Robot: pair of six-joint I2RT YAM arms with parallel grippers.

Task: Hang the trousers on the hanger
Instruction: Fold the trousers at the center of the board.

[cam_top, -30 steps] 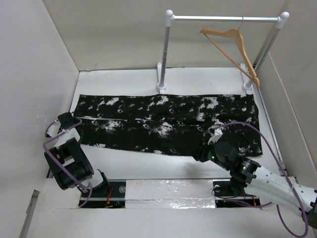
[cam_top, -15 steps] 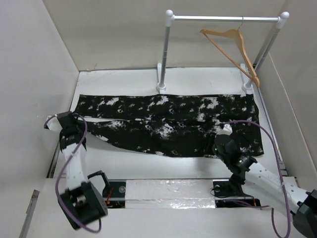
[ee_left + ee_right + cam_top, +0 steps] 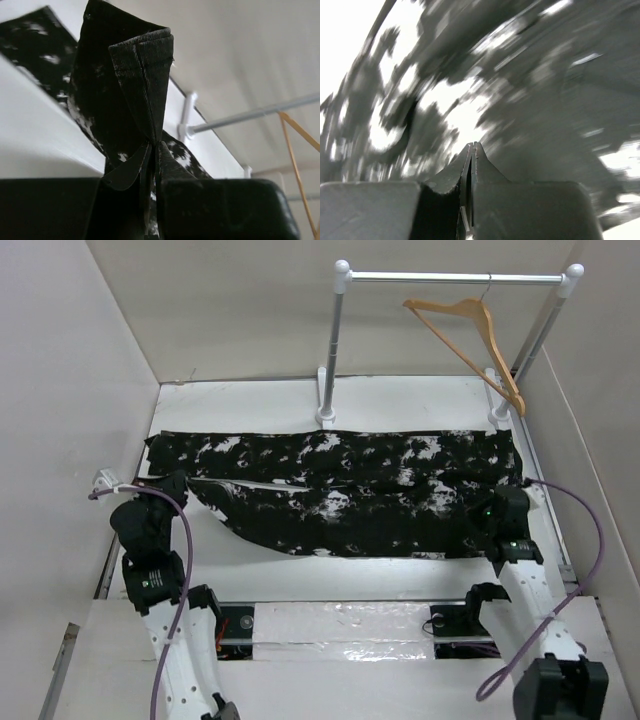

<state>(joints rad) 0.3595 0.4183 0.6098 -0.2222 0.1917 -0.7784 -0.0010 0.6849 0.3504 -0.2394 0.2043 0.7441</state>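
Observation:
The black trousers (image 3: pixel 340 480) with white splatter lie spread across the table, legs to the left. My left gripper (image 3: pixel 172 483) is shut on the near leg's end. In the left wrist view a folded hem of the trousers (image 3: pixel 135 75) stands up out of the closed left gripper (image 3: pixel 154 145). My right gripper (image 3: pixel 490 508) is moving just above the trousers' near right part. In its wrist view the right gripper (image 3: pixel 472 145) is shut against blurred fabric (image 3: pixel 545 75), and no fold shows between the tips. The wooden hanger (image 3: pixel 470 335) hangs on the rack.
The white and silver rack (image 3: pixel 455 277) stands at the back right, its posts just behind the trousers. Its posts (image 3: pixel 250 115) and the hanger (image 3: pixel 295 150) show in the left wrist view. Walls close in the table on the left, back and right.
The left gripper closed on the near leg's end and lifted it slightly rightward. The right arm swung right along the trousers' near edge and its jaws shut.

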